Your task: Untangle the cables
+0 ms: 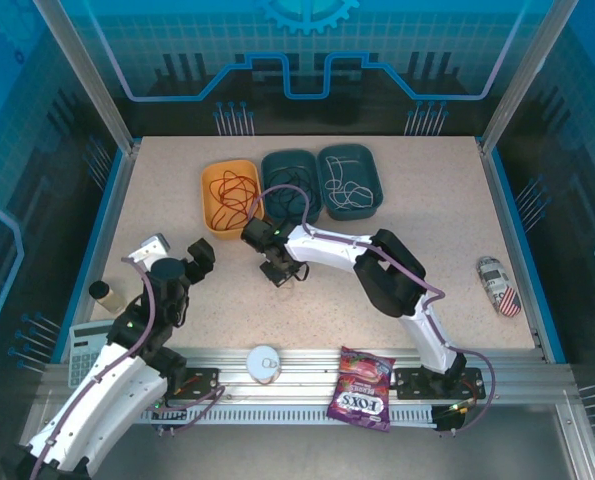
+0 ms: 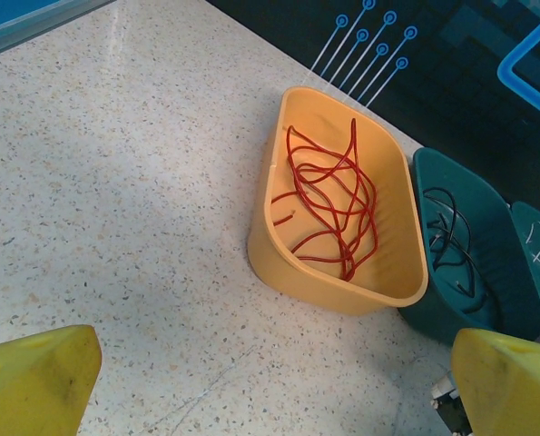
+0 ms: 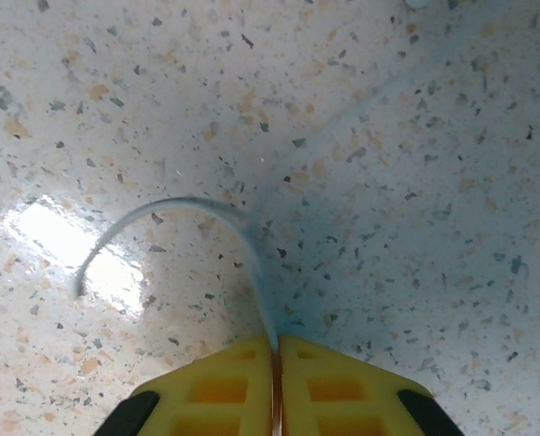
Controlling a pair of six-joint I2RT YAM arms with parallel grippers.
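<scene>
A thin pale grey cable (image 3: 206, 207) curls in an arc over the speckled table, and my right gripper (image 3: 277, 350) is shut on its near end. Seen from above, that gripper (image 1: 282, 268) points down at the table just in front of the tubs. Red cables (image 2: 328, 195) lie coiled in a yellow tub (image 1: 220, 222). Black cables (image 2: 451, 241) sit in the middle teal tub (image 1: 305, 158), and white cables (image 1: 345, 185) in the right teal tub (image 1: 375, 170). My left gripper (image 1: 177, 250) hangs open left of the yellow tub (image 2: 279, 263), with bare table between its fingers.
Along the near rail sit a purple snack bag (image 1: 363, 388) and a white tape roll (image 1: 264, 361). A can (image 1: 498, 284) lies at the right edge. A calculator (image 1: 82, 350) and a small jar (image 1: 102, 292) stand at the left edge.
</scene>
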